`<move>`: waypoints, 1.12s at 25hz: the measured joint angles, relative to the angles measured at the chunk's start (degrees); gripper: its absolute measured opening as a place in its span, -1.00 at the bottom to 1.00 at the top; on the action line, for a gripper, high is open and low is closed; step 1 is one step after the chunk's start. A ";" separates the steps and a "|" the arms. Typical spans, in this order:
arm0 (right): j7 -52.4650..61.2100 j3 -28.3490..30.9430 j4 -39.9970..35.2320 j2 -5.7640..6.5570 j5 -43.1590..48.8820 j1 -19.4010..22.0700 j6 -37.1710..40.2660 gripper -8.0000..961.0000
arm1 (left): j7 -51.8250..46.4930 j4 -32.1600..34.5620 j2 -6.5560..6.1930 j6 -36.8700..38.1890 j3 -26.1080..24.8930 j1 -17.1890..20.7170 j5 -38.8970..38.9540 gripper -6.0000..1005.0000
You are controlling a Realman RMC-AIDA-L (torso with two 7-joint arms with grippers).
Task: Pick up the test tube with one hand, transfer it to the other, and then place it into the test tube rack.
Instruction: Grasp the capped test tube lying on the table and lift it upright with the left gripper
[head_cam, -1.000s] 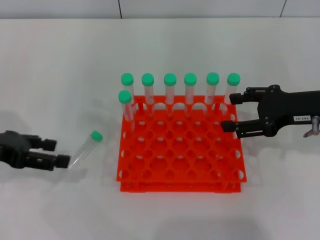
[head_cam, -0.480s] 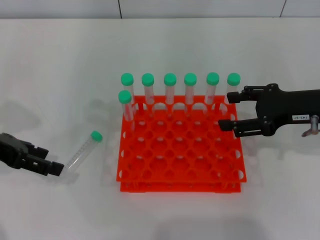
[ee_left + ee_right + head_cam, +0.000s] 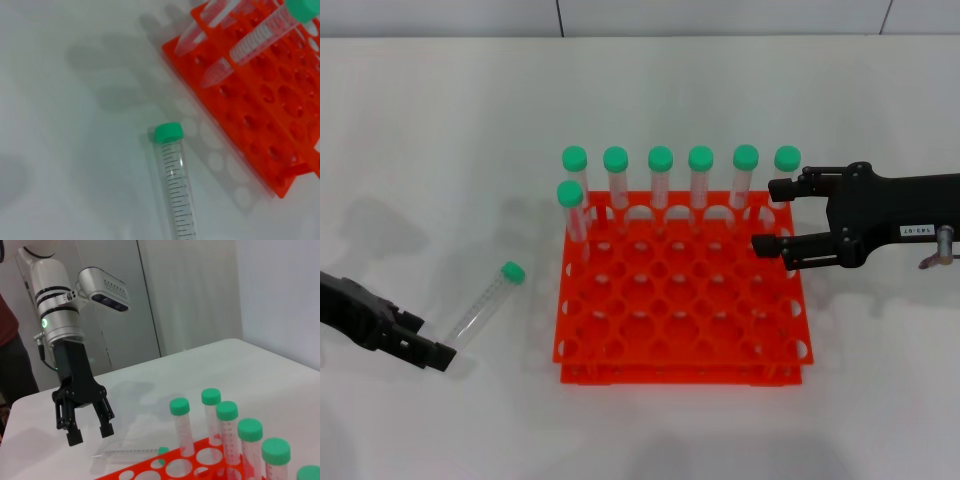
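Observation:
The test tube [image 3: 480, 308], clear with a green cap, lies on the table left of the orange-red test tube rack [image 3: 680, 330]. It also shows in the left wrist view as the test tube [image 3: 173, 187] and in the right wrist view as the test tube [image 3: 131, 454]. My unlabelled left gripper [image 3: 428, 340] hovers at the tube's bottom end, and from across the table this left gripper [image 3: 91, 434] is open and empty. My labelled right gripper [image 3: 767, 216] is open above the rack's back right corner, holding nothing.
Several green-capped tubes [image 3: 660, 180] stand in the rack's back row, with one more [image 3: 572, 210] in the second row at the left. The rightmost tube [image 3: 786, 165] stands close to the right gripper's far finger. The rack [image 3: 270, 110] lies near the loose tube.
The left gripper has come down toward the table, ending by the tube's bottom end. The right gripper has crept left over the rack. The loose tube has not moved.

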State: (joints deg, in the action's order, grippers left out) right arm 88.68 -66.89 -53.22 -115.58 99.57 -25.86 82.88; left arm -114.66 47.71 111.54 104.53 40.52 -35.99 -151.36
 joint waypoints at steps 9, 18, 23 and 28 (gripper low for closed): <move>0.00 0.01 0.02 0.00 0.00 0.00 0.00 0.62 | 0.12 -0.60 0.00 -1.68 0.19 -0.59 -0.55 0.75; 0.00 -0.06 0.01 0.01 0.01 0.03 0.05 0.62 | -0.13 -2.15 0.23 -3.12 2.79 -1.36 -1.19 0.75; 0.00 -0.31 0.06 0.01 0.01 0.06 0.09 0.62 | -1.33 -1.96 -0.01 -2.35 3.15 -3.50 -4.02 0.75; 0.00 -0.61 0.09 0.01 0.00 0.07 0.09 0.62 | -2.23 -1.55 -0.30 -0.97 3.15 -6.25 -7.28 0.75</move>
State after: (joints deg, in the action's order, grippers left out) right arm 88.68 -67.50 -53.13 -115.57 99.57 -25.79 82.97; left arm -116.89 46.16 111.24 103.55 43.67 -42.23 -158.64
